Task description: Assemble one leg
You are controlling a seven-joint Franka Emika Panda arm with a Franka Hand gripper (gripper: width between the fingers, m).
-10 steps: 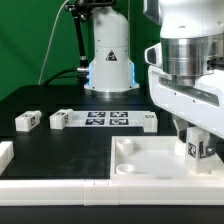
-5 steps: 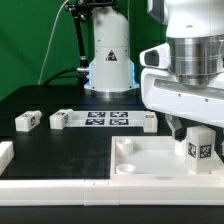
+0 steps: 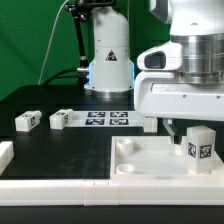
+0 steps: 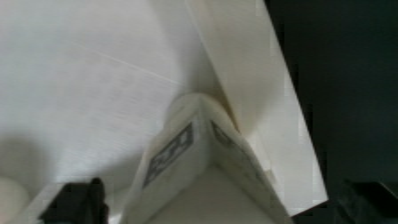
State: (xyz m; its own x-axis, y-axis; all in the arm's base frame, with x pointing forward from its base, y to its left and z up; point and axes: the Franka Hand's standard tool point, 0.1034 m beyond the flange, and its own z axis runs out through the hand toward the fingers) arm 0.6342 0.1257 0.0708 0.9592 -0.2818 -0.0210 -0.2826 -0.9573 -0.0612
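A leg (image 3: 198, 146), a small white block with a black-and-white tag, stands upright at the near right corner of the large white panel (image 3: 140, 160), at the exterior view's right. My gripper (image 3: 190, 125) hovers just above it, open, with the fingers apart and off the leg. In the wrist view the leg (image 4: 205, 150) shows from above between the two dark fingertips (image 4: 80, 203), with a gap on each side. Three more legs lie on the black table: two at the exterior view's left (image 3: 27, 121) (image 3: 62, 118) and one by the arm (image 3: 150, 122).
The marker board (image 3: 105, 119) lies behind the panel, in front of the arm's white base (image 3: 108, 60). A white piece (image 3: 5, 155) sits at the exterior view's left edge, and a white border (image 3: 60, 187) runs along the front.
The gripper, shut on the leg a second ago, has opened. The leg stays standing on the panel and now shows fully.
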